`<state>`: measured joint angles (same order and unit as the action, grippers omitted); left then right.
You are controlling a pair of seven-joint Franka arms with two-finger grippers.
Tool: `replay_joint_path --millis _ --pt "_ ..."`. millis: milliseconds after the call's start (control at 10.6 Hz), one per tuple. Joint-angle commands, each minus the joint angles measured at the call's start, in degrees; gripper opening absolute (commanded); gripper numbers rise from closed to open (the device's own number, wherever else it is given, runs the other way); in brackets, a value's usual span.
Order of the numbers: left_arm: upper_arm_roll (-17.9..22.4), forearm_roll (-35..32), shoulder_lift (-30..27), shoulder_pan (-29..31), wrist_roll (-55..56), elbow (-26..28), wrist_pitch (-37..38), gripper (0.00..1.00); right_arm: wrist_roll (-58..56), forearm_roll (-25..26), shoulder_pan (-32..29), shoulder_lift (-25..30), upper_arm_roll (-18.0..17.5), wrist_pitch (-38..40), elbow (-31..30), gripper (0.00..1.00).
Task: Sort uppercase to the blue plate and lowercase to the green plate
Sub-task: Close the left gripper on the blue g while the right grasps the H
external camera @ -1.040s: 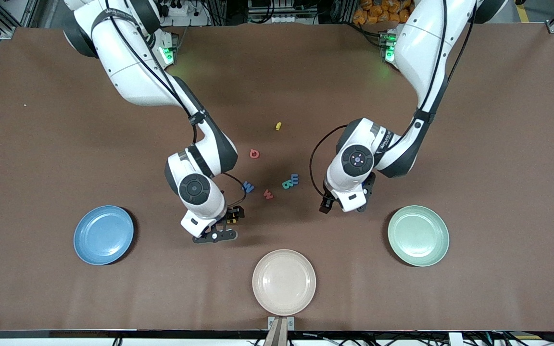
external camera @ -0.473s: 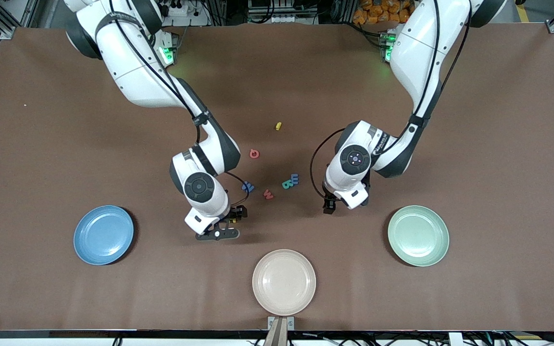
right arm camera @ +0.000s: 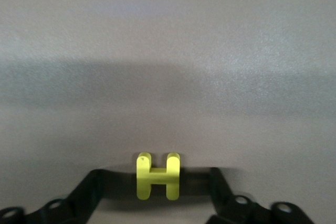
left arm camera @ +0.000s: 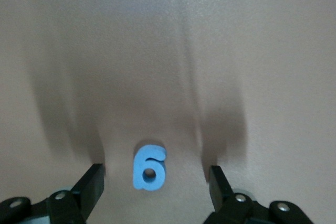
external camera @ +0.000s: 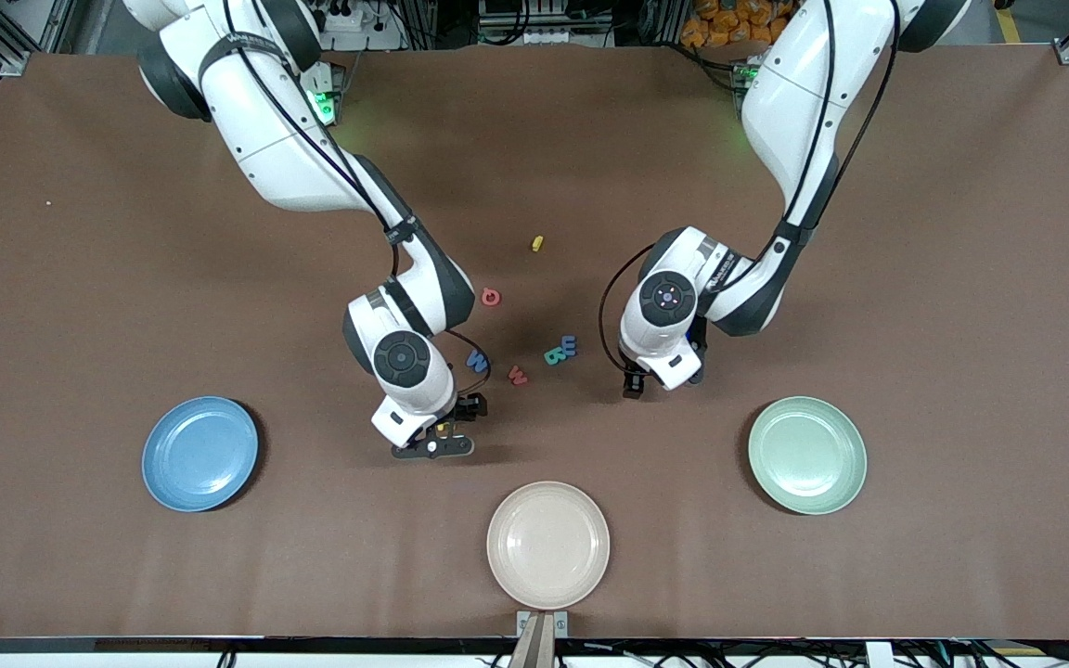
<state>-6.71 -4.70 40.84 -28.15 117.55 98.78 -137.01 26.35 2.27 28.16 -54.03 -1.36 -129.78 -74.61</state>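
- Yellow H point(right arm camera: 157, 176) sits between the fingers of the right gripper point(external camera: 443, 436), which is open around it on bare table point(external camera: 80, 278), between the blue plate point(external camera: 200, 454) and beige plate point(external camera: 547, 545).
- Left gripper point(left arm camera: 155, 182) is spread open around the blue g point(left arm camera: 149, 168) lying on the table, near the green plate point(external camera: 807, 455).

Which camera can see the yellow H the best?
The right wrist view: the yellow H sits big and plain between the right gripper fingers, its whole shape readable. In the front view it is only a yellow speck at that gripper, on the table. The left wrist view shows none of it, only the blue g.
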Motion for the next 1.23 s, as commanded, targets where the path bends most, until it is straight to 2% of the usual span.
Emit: replay_joint_path --millis 0,284,378,473,662,851,1134 --pt "0.38 -3.21 -1.11 -0.51 1.98 1.68 -0.89 0.87 1.33 1.07 -0.03 -0.2 -0.05 -0.21 -0.01 0.0" --pt "0.38 -3.56 -1.03 -0.59 1.8 1.5 -0.98 0.45 1.33 1.07 -0.21 0.07 -0.05 -0.12 -0.01 0.0" --pt "0.3 -5.04 -0.85 -0.59 1.8 1.41 -0.98 0.26 1.25 0.98 -0.56 0.5 0.3 0.4 0.25 0.0" --pt "0.21 -5.93 -0.76 -0.59 1.8 1.41 -0.98 0.0 0.81 0.9 -1.34 1.72 0.48 0.58 0.26 0.0" --pt "0.21 -7.59 -0.85 -0.16 -0.38 0.71 -0.98 0.0 -1.55 0.63 -4.76 3.4 0.48 2.07 0.61 0.0" --pt "0.38 -7.87 -2.25 1.24 -8.96 0.01 -0.63 0.0 -9.26 0.45 -8.54 4.72 1.0 4.7 0.61 0.0" --pt "-0.05 -7.09 -4.62 6.76 -23.71 -1.92 1.21 0.0 -20.95 0.37 -10.49 6.66 6.78 9.44 0.61 0.0"
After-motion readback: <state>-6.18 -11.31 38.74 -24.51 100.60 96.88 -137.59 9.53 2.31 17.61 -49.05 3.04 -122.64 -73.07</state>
